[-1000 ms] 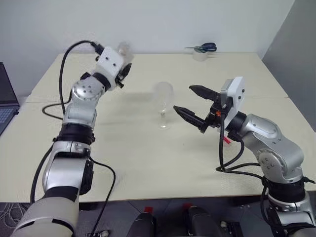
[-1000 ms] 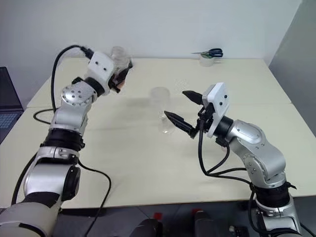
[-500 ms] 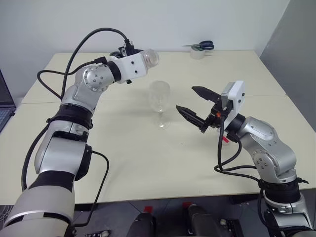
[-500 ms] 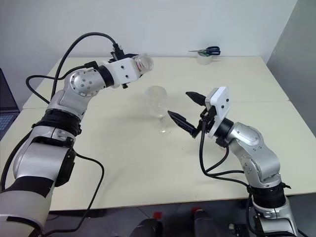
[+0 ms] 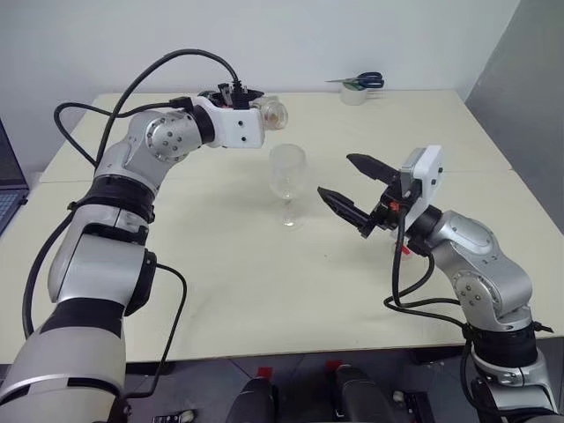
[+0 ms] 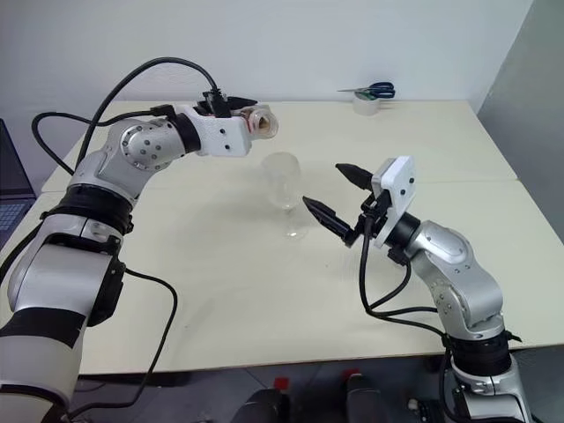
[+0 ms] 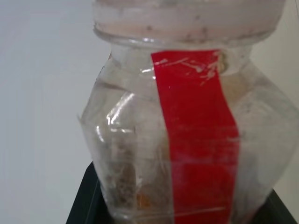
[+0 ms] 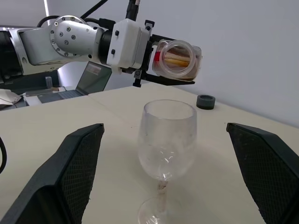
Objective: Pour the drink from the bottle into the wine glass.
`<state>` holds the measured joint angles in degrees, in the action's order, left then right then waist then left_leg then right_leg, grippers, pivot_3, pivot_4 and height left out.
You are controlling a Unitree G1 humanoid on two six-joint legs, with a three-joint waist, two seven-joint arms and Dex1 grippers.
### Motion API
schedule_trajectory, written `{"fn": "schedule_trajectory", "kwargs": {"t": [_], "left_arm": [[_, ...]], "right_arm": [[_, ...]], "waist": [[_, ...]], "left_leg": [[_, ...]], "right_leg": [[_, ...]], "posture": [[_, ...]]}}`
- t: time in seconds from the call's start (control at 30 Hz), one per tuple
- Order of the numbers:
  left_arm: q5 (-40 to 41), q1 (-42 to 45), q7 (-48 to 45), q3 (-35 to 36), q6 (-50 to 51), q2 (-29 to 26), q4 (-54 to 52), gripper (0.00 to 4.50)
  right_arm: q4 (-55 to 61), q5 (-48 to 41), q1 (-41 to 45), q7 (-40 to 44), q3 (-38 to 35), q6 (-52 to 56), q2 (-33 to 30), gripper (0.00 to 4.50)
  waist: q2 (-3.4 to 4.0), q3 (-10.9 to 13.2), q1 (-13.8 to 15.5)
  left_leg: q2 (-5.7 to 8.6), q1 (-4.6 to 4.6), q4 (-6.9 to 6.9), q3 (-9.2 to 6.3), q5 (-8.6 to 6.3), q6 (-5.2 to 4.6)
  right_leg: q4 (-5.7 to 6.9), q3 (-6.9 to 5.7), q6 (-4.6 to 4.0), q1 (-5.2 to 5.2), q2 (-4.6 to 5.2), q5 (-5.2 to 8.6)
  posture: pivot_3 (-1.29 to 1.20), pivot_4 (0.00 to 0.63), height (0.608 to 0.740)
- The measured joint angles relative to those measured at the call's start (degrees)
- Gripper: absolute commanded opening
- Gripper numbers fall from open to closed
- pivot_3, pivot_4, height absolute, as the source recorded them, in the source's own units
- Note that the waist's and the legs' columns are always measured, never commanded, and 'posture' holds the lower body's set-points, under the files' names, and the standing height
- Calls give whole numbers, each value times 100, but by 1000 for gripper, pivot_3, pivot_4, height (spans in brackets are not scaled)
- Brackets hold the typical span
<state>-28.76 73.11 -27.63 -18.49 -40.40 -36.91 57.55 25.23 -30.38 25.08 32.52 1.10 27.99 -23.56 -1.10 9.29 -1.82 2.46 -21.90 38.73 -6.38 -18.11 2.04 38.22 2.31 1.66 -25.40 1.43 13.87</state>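
The bottle, clear with a red label strip, lies level in the air with my left gripper shut on it. Its uncapped mouth points toward the wine glass and sits just above and behind the rim. A little amber drink shows inside the bottle. The glass stands upright on the table, and its bowl looks clear. My right gripper hovers open just right of the glass, with its fingers pointing toward it and not touching.
Blue scissors on a tape roll lie at the table's back right. A laptop sits off the left edge. A small dark ring rests on the table behind the glass. A small red thing lies under my right forearm.
My left wrist has rolled, tipping the bottle from nearly upright to level, and carried its mouth right, toward the glass rim. The right gripper has stayed put.
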Motion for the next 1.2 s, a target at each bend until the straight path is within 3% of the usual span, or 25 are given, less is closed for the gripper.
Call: {"fn": "schedule_trajectory", "kwargs": {"t": [1.2], "left_arm": [[-1397, 633, 1343, -825, -640, -158, 609, 1688]], "right_arm": [[253, -40, -144, -273, -94, 143, 114, 4500]], "waist": [[0, 0, -3]], "left_leg": [[7, 4, 24, 14, 0, -2]], "right_leg": [[56, 7, 2, -8, -9, -1]], "posture": [[0, 150, 740]]}}
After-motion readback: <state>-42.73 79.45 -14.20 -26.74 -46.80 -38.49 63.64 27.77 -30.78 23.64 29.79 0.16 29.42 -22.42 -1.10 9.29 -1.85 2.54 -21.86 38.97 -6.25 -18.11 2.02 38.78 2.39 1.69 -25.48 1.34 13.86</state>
